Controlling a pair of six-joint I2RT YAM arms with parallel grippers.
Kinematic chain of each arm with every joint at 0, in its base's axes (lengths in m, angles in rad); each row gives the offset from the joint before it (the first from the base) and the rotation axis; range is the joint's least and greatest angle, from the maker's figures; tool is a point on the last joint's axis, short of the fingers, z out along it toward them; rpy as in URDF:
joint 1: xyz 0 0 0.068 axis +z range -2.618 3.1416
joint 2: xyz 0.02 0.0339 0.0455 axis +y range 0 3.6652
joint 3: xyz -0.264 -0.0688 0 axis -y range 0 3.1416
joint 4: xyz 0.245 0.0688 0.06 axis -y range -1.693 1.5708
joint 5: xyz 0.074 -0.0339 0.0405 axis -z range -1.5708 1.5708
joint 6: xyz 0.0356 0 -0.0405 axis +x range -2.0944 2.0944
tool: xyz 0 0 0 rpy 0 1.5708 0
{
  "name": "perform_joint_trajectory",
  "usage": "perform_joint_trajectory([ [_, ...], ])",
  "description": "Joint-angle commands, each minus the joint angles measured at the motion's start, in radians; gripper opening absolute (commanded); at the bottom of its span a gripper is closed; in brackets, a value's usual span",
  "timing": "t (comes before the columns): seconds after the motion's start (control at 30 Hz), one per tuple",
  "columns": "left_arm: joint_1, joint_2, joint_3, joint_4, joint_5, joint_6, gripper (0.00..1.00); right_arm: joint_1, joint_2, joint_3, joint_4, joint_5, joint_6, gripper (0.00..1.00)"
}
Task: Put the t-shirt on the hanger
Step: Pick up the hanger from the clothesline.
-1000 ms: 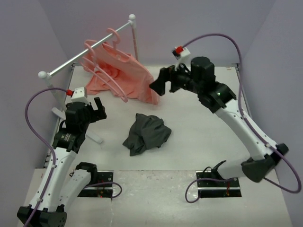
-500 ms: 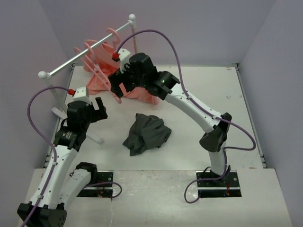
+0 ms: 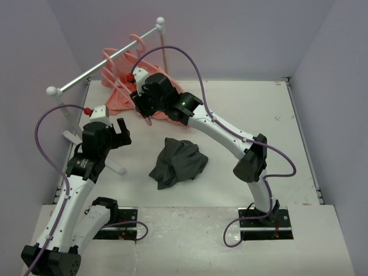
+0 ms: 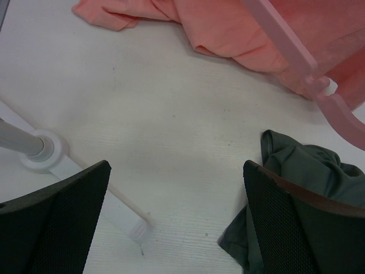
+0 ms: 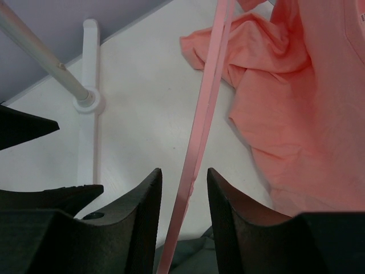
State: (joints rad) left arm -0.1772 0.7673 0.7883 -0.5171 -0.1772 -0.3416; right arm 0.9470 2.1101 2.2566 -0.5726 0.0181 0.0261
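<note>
Reaching across to the rack (image 3: pixel 98 69), the right gripper (image 5: pixel 184 182) has swung in a second from the back middle of the table (image 3: pixel 259 126) to the pink hangers at the back left, and its jaws, wide apart then, have drawn in around one sloping arm of a hanger (image 5: pixel 197 142). In the right wrist view that thin pink bar runs straight up between the two black fingers (image 5: pixel 149 211), with a sliver of table showing on either side near the tips, so I cannot tell whether they already pinch it or are just short of contact. The hanger lies just beside the pink garment (image 5: pixel 296 114) draped from the same rail. The left gripper (image 4: pixel 177 188) has not moved: it hangs spread wide over bare table near the rack's foot, holding nothing. The t-shirt (image 3: pixel 178 161) sits where it was, a crumpled charcoal heap in the middle of the table, near the left gripper but untouched by either arm. I judge the step in hand to be fetching the hanger; the dressing itself is not yet begun, and the shirt will likely need spreading first.
</note>
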Motion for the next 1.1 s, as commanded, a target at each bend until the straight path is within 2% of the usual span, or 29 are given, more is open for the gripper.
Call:
perform_joint_trajectory([
  [0.0,-0.005,-0.008,-0.001,0.039,0.019,-0.004,1.0,0.001,-0.002,0.009,0.065,0.005,-0.006,0.28],
  [0.13,-0.004,-0.009,-0.001,0.04,0.022,-0.002,1.0,0.001,0.005,-0.001,0.069,0.0,-0.003,0.26],
  [0.47,-0.004,-0.014,-0.004,0.039,0.027,-0.002,1.0,-0.002,0.065,-0.005,0.083,0.018,-0.002,0.31],
  [0.53,-0.005,-0.014,-0.003,0.04,0.027,-0.002,1.0,-0.004,0.065,0.003,0.082,0.022,-0.001,0.27],
  [0.57,-0.005,-0.016,-0.004,0.04,0.03,-0.002,1.0,-0.004,0.065,0.005,0.083,0.025,0.0,0.21],
  [0.6,-0.005,-0.016,-0.004,0.04,0.03,-0.002,1.0,-0.004,0.065,0.008,0.083,0.028,0.0,0.21],
  [0.7,-0.005,-0.016,-0.006,0.04,0.03,-0.002,1.0,-0.007,0.056,0.009,0.085,0.033,0.004,0.04],
  [0.73,-0.005,-0.016,-0.005,0.04,0.03,-0.002,1.0,-0.007,0.051,0.007,0.087,0.037,0.006,0.01],
  [1.07,-0.005,-0.017,-0.005,0.042,0.035,0.0,1.0,-0.009,-0.039,-0.031,0.128,0.083,0.053,0.0],
])
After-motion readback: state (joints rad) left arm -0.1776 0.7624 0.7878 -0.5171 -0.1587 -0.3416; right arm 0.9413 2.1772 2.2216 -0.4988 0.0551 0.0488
